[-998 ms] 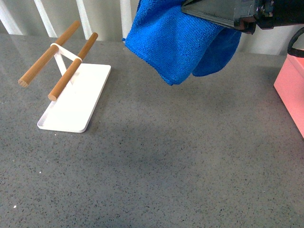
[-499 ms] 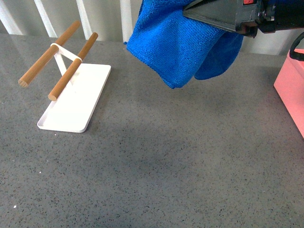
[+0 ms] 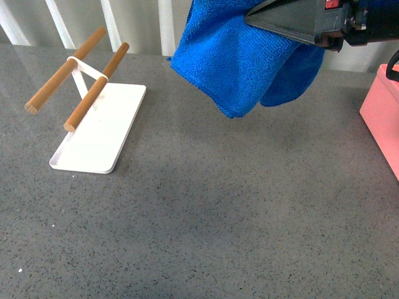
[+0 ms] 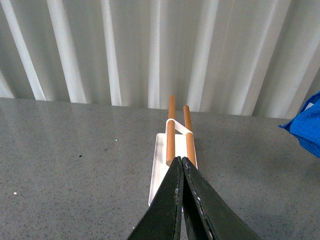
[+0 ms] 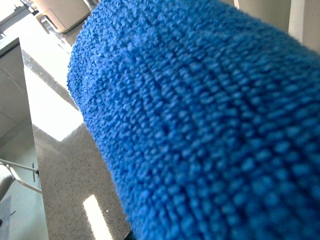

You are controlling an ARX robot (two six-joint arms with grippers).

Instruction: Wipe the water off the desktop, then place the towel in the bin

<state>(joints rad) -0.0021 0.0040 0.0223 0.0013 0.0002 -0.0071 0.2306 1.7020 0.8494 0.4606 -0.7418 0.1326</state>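
The royal-blue towel [image 3: 234, 56] hangs in the air above the back of the grey speckled desktop [image 3: 218, 205]. My right gripper [image 3: 252, 17] is shut on the towel near its top, coming in from the upper right. The towel fills the right wrist view [image 5: 200, 125] and hides the jaws there. A corner of the towel shows in the left wrist view [image 4: 307, 130]. The salmon-pink bin [image 3: 383, 118] stands at the right edge, to the right of the towel. My left gripper [image 4: 181, 161] is shut and empty, pointing at the white tray. No water shows on the desktop.
A white tray [image 3: 100, 134] with two wooden rods [image 3: 93, 87] on a rack stands at the back left; it also shows in the left wrist view [image 4: 157, 170]. A white ribbed wall [image 4: 150, 50] runs behind the table.
My right gripper has carried the towel a little to the right, towards the bin. The left arm and the tray have not moved.
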